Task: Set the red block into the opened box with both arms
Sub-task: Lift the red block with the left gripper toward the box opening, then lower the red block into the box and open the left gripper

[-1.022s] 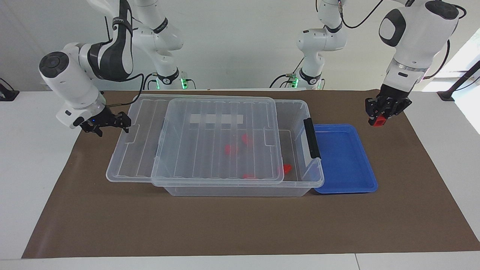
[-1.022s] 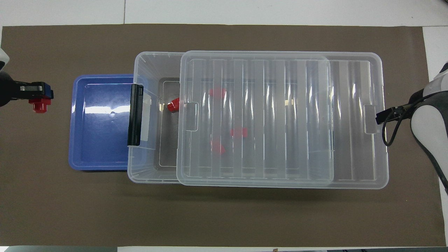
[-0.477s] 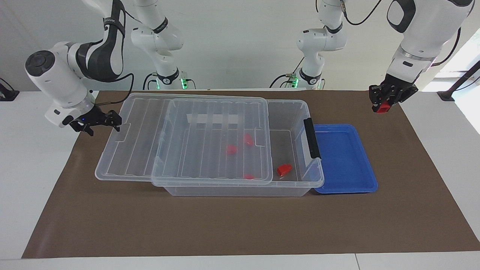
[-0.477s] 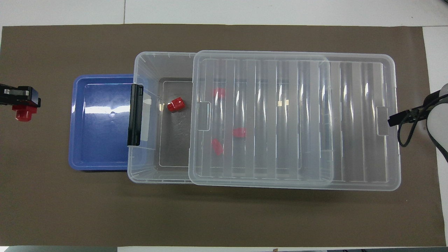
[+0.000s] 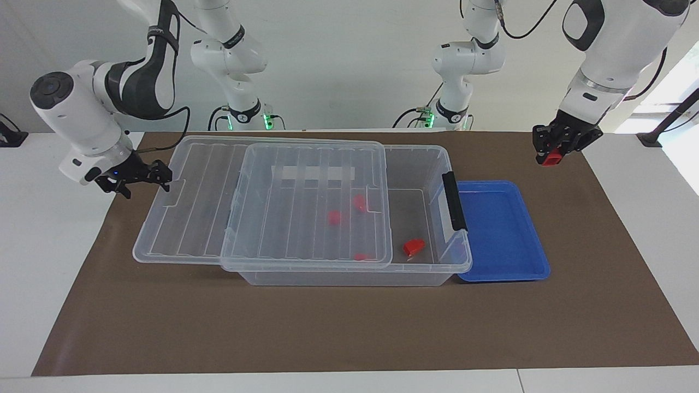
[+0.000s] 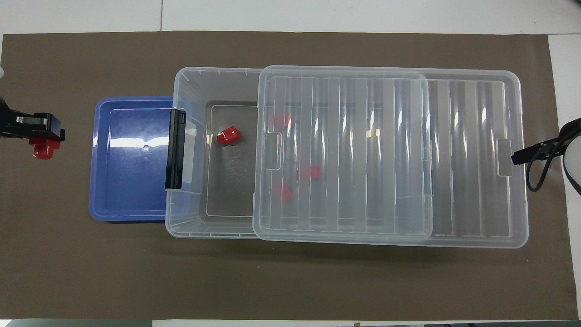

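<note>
A small red block (image 5: 551, 159) (image 6: 41, 149) hangs in my left gripper (image 5: 552, 155) (image 6: 43, 141), which is shut on it in the air over the brown mat, past the blue tray at the left arm's end. The clear box (image 5: 349, 278) (image 6: 181, 81) sits mid-table, open at its latch end. Its ribbed lid (image 5: 191, 218) (image 6: 472, 159) lies slid toward the right arm's end. My right gripper (image 5: 161, 180) (image 6: 517, 158) is open, with its fingertips at the lid's end rim. One red block (image 5: 413, 246) (image 6: 228, 135) lies in the box's uncovered part; others show through the lid.
A shallow blue tray (image 5: 502, 229) (image 6: 131, 181) lies against the box's latch end, under the black latch bar (image 5: 453, 202). The brown mat (image 5: 327, 327) covers the table, with white table surface at both ends.
The lid has slid farther toward the right arm's end, and the right gripper moved with it, uncovering more of the box. The left gripper has risen with the red block.
</note>
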Motion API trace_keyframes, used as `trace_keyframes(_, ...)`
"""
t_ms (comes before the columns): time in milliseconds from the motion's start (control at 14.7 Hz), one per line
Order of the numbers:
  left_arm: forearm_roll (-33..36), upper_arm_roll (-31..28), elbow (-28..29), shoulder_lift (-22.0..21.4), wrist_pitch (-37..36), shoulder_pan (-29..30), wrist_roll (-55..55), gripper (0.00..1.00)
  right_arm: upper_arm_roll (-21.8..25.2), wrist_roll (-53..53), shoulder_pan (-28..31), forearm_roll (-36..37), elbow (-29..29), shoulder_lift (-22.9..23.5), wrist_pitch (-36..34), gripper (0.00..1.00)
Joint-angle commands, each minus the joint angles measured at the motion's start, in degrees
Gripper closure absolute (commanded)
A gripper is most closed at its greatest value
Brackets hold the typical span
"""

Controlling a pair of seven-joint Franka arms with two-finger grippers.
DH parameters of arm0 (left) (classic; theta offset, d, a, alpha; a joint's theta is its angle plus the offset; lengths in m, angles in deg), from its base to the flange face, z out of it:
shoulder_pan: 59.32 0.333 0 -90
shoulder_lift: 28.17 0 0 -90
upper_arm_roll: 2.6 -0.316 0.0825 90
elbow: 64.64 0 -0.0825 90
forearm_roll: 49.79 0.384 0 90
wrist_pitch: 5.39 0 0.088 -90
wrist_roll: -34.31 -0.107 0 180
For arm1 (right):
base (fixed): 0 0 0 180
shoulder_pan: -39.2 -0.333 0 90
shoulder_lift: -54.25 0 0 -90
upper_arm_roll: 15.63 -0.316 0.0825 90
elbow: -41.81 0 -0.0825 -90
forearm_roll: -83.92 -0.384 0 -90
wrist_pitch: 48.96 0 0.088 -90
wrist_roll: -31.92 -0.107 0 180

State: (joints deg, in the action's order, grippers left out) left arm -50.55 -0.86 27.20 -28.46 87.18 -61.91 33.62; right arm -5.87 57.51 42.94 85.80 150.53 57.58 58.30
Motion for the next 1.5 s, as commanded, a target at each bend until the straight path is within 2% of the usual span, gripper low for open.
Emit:
trace_keyframes(0,-1.17,0.02,-1.31,0.55,-1.08,-0.31,-0.55,1.00,0.87,3.23,0.49,1.02,1.50,-0.88,1.72,0.00)
trace_keyframes(272,-1.26,2.91,-0.87,0.47,-0.38,-1.01,0.33,1.00,1.75,5.16,0.49,1.02,1.50,-0.79,1.72,0.00)
trace_keyframes(409,-1.35,3.18,0.53,0.29,1.11,-4.94,5.48,1.00,2.54,5.78,0.49,1.02,1.50,-0.79,1.72,0.00)
trace_keyframes(545,-1.35,3.18,2.90,0.29,5.75,-8.99,11.99,1.00,2.90,7.27,0.49,1.02,1.50,-0.79,1.72,0.00)
trace_keyframes(817,-1.35,3.18,11.68,-0.42,17.88,-17.08,21.93,1.00,3.69,8.86,0.49,1.02,1.50,-0.70,1.81,0.00)
trace_keyframes(1022,-1.35,3.10,15.47,1.95,25.09,-21.56,26.51,1.00,3.78,9.38,0.49,1.02,1.50,-0.70,1.81,0.00)
trace_keyframes(1226,-1.35,3.18,20.30,3.71,32.82,-23.68,28.28,1.00,3.78,10.09,0.49,1.02,1.42,-0.70,1.81,0.00)
trace_keyframes(1430,-1.35,3.18,22.50,6.88,37.66,-25.09,29.95,1.00,3.78,10.18,0.49,1.02,1.33,-0.61,1.90,0.00)
